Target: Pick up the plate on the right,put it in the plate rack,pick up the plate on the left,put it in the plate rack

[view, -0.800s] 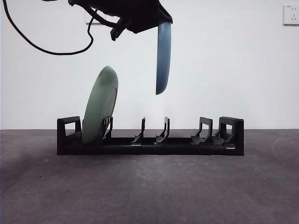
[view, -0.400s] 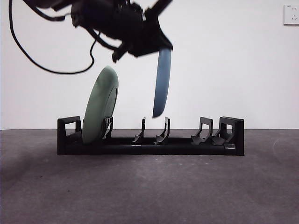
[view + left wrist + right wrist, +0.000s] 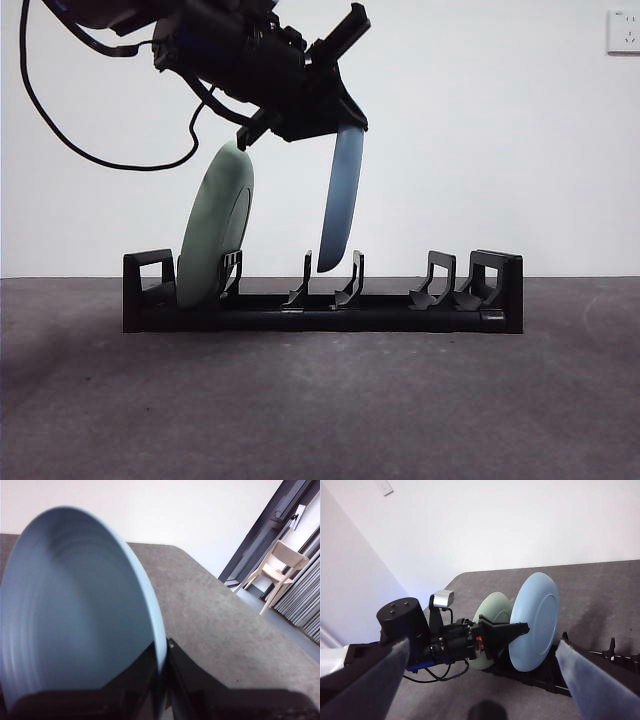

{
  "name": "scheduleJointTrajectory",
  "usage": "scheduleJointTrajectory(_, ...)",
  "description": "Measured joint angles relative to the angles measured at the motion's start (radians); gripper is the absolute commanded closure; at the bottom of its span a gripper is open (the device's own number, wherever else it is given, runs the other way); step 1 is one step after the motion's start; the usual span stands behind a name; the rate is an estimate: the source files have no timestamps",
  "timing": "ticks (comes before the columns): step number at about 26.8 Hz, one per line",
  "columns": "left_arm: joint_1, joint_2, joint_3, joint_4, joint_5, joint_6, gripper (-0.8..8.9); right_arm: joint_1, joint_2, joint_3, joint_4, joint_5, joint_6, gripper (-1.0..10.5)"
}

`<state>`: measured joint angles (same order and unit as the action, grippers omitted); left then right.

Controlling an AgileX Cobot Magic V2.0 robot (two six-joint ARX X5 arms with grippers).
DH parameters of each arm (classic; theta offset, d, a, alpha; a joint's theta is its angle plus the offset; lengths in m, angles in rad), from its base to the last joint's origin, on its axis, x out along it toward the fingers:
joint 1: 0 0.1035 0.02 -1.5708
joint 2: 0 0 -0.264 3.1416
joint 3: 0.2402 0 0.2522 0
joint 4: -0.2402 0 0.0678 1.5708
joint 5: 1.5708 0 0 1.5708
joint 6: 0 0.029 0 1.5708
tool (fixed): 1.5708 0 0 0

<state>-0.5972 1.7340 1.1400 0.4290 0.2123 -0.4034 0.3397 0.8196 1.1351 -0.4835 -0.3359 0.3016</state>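
Grey tabletop carries the plate rack (image 3: 320,295), a green plate (image 3: 214,228) already leaning at one end. Over the past second the blue plate (image 3: 341,200) has sunk, tilting, until its lower edge nears the middle dividers (second placement nearly done). The left gripper (image 3: 318,112) stays clamped on its rim; the right gripper (image 3: 482,680) waits, jaws wide and empty.

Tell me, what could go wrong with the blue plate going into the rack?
The round light blue plate hangs tilted from the left gripper, which pinches only its top rim, so it might slip or swing. Its bottom edge is level with the tops of the middle dividers of the long black plastic plate rack; it could land on one instead of between them, or tip toward the pale green plate.
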Motion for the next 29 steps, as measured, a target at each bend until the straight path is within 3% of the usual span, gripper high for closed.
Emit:
scheduleJointTrajectory(15, 0.0, 0.033, 0.0, -0.051, -0.01, 0.046, 8.05, 0.0, 0.0, 0.0, 0.0, 0.0, -0.007, 4.5)
scheduleJointTrajectory(20, 0.0, 0.034, 0.0, -0.06, -0.011, 0.058, 6.59, 0.0, 0.0, 0.0, 0.0, 0.0, -0.007, 4.5)
scheduleJointTrajectory(24, 0.0, 0.033, 0.0, -0.074, -0.011, 0.063, 6.15, 0.0, 0.0, 0.0, 0.0, 0.0, -0.007, 4.5)
scheduleJointTrajectory(27, 0.0, 0.033, 0.0, -0.077, -0.011, 0.063, 4.43, 0.0, 0.001, 0.0, 0.0, 0.0, -0.007, 4.5)
scheduleJointTrajectory(29, 0.0, 0.033, 0.0, -0.077, -0.011, 0.067, 4.01, 0.0, 0.002, 0.0, 0.0, 0.0, -0.007, 4.5)
